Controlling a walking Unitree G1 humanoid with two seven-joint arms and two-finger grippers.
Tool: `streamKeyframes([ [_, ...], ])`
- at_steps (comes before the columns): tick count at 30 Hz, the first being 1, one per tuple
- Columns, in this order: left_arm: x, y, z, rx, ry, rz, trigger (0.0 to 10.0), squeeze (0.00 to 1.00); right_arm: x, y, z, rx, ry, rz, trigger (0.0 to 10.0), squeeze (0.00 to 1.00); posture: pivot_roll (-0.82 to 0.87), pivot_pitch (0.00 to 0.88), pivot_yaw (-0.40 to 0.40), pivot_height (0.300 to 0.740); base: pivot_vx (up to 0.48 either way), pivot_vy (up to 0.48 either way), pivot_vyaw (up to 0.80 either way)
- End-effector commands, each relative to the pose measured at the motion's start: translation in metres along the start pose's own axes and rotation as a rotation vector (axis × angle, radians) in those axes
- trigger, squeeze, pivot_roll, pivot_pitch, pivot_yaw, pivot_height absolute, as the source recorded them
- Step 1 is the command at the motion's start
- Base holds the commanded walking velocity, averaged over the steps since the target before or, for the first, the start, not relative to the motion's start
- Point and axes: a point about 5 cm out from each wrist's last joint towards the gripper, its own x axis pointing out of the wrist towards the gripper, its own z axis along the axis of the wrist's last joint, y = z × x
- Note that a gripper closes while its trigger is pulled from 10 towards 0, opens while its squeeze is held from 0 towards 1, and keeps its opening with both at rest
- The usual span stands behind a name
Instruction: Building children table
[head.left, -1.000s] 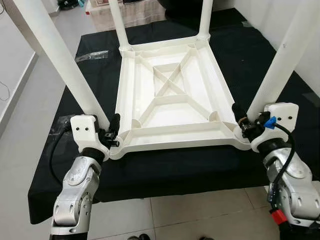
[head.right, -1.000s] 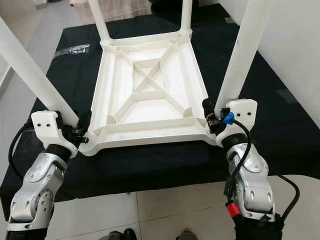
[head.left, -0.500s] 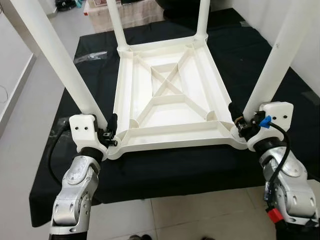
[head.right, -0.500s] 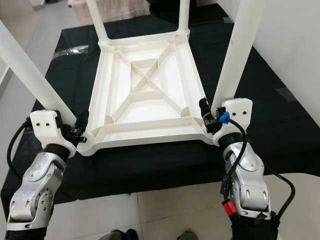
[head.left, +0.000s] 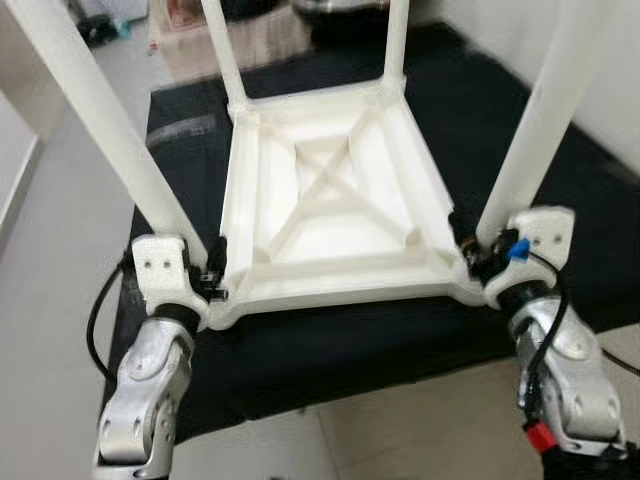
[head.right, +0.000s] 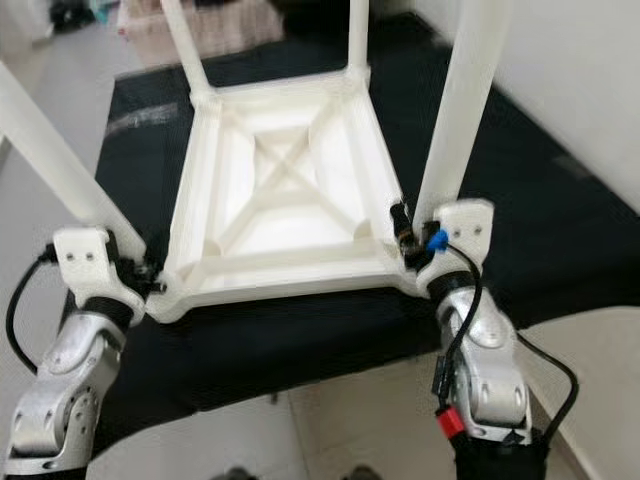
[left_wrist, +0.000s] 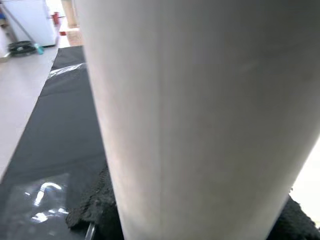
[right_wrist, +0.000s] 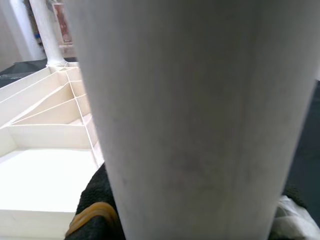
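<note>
Four legs stand up from the upturned white children's table (head.left: 330, 215) on the black-covered surface (head.left: 560, 180). At its near corners, the left gripper (head.left: 212, 277) clasps the near-left leg (head.left: 95, 125) and the right gripper (head.left: 470, 250) the near-right leg (head.left: 540, 110). Uneven lifting could twist a leg loose.

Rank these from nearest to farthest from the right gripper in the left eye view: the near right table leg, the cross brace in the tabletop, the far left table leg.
1. near right table leg, right at the right gripper.
2. cross brace, at the tabletop's middle.
3. far left table leg, at the opposite corner.
</note>
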Motion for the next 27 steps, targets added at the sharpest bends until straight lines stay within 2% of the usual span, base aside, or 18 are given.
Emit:
streamKeyframes([
  [1,-0.003,-0.014,-0.013,-0.004,0.071,-0.068,10.0,0.00,0.005,0.041,-0.008,0.086,0.021,0.183,10.0,0.00,-0.04,0.215,0.100,0.740,0.000,0.000,0.00],
  [13,-0.003,-0.017,-0.011,0.002,0.056,-0.077,10.0,0.00,0.006,0.044,-0.008,0.092,0.013,0.198,10.0,0.00,-0.04,0.208,0.102,0.740,0.000,0.000,0.00],
  [17,-0.008,-0.040,-0.011,-0.030,0.054,-0.211,10.0,0.00,0.009,0.035,-0.010,0.060,0.023,0.158,10.0,0.00,-0.03,0.206,0.100,0.740,0.000,0.000,0.00],
  [18,-0.008,-0.040,-0.011,-0.030,0.054,-0.211,10.0,0.00,0.009,0.035,-0.010,0.060,0.023,0.158,10.0,0.00,-0.03,0.206,0.100,0.740,0.000,0.000,0.00],
  [21,-0.016,-0.060,-0.012,-0.089,0.087,-0.346,10.0,0.00,0.007,0.020,-0.011,0.043,0.033,0.139,10.0,0.00,-0.04,0.209,0.104,0.740,0.000,0.000,0.00],
  [24,-0.019,-0.065,-0.012,-0.099,0.100,-0.377,10.0,0.00,0.006,0.017,-0.010,0.042,0.034,0.139,10.0,0.00,-0.04,0.209,0.104,0.740,0.000,0.000,0.00],
  [27,-0.030,-0.074,-0.014,-0.151,0.151,-0.419,10.0,0.00,0.000,0.014,-0.009,0.057,0.041,0.238,10.0,0.00,-0.04,0.213,0.109,0.740,0.000,0.000,0.00],
])
